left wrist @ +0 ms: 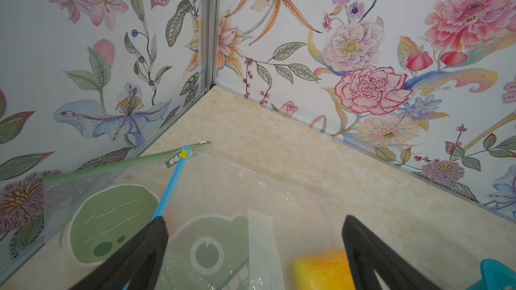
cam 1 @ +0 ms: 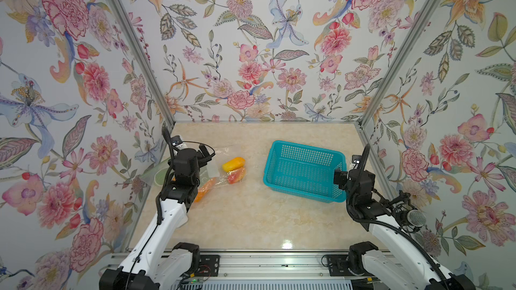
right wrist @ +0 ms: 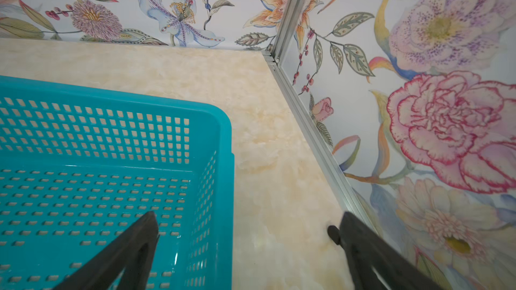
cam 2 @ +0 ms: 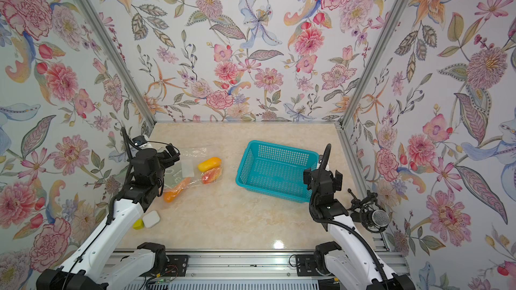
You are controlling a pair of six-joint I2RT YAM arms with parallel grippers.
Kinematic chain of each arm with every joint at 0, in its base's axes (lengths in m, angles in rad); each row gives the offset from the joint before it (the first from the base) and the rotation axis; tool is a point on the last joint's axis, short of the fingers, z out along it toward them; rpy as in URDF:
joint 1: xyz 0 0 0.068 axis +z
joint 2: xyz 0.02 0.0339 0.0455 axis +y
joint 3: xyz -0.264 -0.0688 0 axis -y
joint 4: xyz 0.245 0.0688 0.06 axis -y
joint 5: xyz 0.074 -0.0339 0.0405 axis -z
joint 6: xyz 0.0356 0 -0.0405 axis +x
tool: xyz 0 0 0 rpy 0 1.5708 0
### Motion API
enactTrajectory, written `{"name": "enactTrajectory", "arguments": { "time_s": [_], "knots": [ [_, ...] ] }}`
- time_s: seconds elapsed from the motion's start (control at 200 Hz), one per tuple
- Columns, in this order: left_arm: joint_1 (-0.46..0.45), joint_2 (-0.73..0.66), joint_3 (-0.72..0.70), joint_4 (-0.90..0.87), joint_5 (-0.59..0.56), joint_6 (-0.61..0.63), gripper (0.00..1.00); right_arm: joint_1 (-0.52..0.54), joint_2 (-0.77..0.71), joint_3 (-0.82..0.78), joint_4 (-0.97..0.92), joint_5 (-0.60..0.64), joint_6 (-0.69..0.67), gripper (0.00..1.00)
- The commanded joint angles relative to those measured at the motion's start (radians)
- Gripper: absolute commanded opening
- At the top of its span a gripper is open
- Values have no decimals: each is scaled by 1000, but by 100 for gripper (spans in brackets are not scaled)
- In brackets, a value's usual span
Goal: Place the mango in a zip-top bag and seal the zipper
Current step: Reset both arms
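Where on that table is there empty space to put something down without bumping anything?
Roomiest: the front middle of the table, between left arm and right arm. A bare strip also runs along the back wall behind the basket. A narrow gap separates mango and basket. Crowded: the left side, with bags and bagged fruit.

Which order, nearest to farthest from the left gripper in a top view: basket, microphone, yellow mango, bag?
1. bag: directly under the left gripper.
2. yellow mango: just to the right, beside the bag.
3. basket: across the table, on the right half.
4. microphone: far right edge, by the right arm.
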State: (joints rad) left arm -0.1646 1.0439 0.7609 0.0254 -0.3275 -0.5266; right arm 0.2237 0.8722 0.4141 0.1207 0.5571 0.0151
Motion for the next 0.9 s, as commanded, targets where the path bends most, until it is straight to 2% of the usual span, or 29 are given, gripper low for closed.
{"name": "enactTrajectory", "arguments": {
  "time_s": [0.0,0.06,0.12,0.28,0.39,0.49,0.585,0.686,0.821,0.896],
  "knots": [
    [2,45,-36,211,-20,173,99,-77,6,-66,274,-27,3,100],
    [16,66,-77,297,-12,219,99,-131,44,-86,339,-67,31,100],
    [61,70,-146,396,51,237,99,-177,96,-97,396,-100,50,100],
    [119,62,-351,694,79,310,99,-205,234,-120,581,-122,46,100],
    [136,101,-399,762,95,350,99,-215,322,-145,713,-142,34,100],
    [153,142,-445,848,106,361,99,-224,372,-146,729,-157,13,100],
    [165,177,-477,919,112,361,99,-225,419,-188,831,-218,33,100],
    [167,161,-470,883,125,385,99,-224,443,-204,900,-251,61,100],
    [166,175,-522,927,102,395,99,-220,567,-217,1064,-280,58,100],
    [168,208,-543,982,97,407,99,-201,572,-187,1007,-300,30,100]
  ]
}}
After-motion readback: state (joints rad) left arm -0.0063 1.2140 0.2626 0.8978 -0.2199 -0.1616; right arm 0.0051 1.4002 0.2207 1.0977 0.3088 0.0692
